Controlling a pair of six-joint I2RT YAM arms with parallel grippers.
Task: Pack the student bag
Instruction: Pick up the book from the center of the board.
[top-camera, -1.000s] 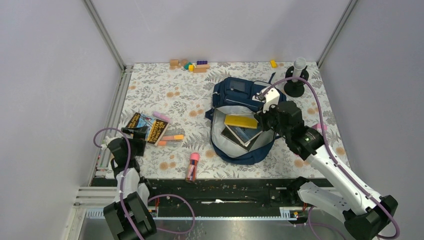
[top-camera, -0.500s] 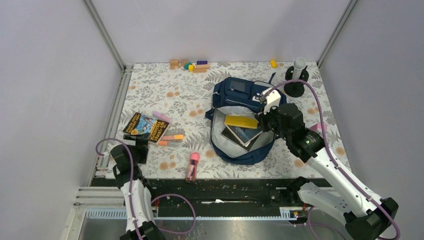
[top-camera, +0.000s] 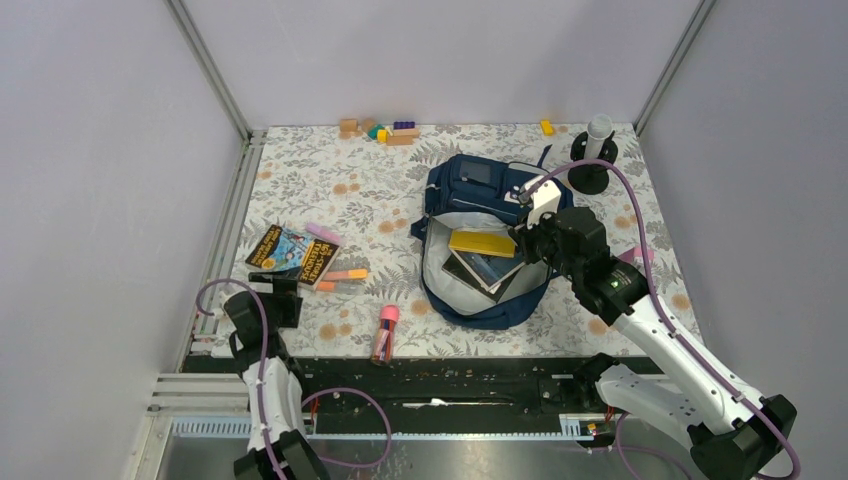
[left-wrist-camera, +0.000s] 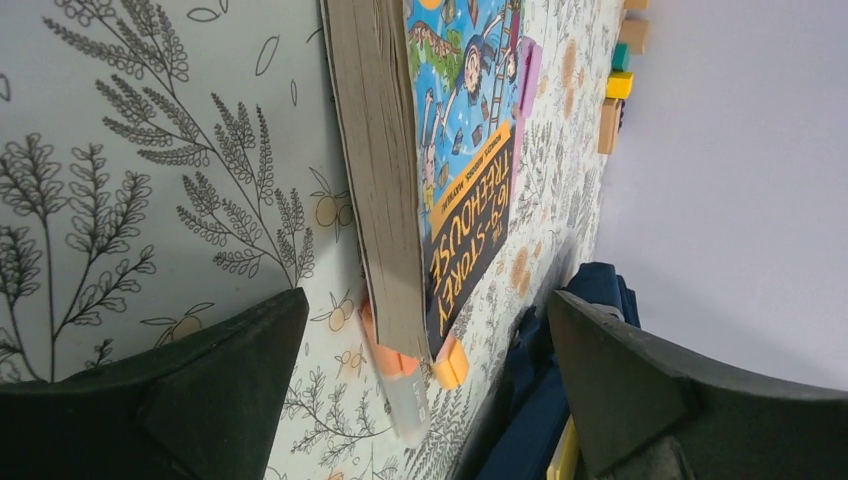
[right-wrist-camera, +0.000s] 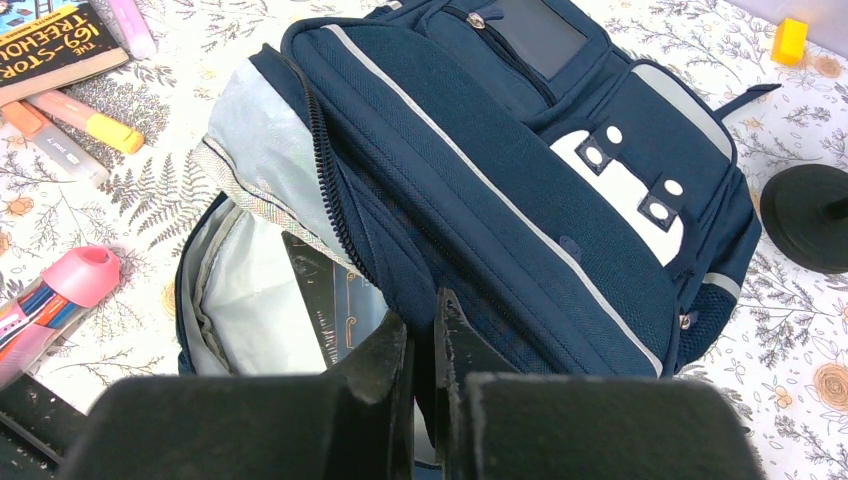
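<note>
At near-left edge of table (top-camera: 330, 190), left pincer (top-camera: 278, 296) drawn back from book (top-camera: 292, 253) it hung over second ago; jaws wide, empty. Right pincer (top-camera: 528, 240) unmoved, closed tight at open rim of student bag (top-camera: 490, 185); fabric pinched or not, cannot tell. Bag lies right of table centre, mouth gaping, directly beneath right pincer.

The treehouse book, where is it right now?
In the top view the treehouse book lies on the left side of the table, just ahead of the open left pincer, highlighters beside it, the student bag farther right.
</note>
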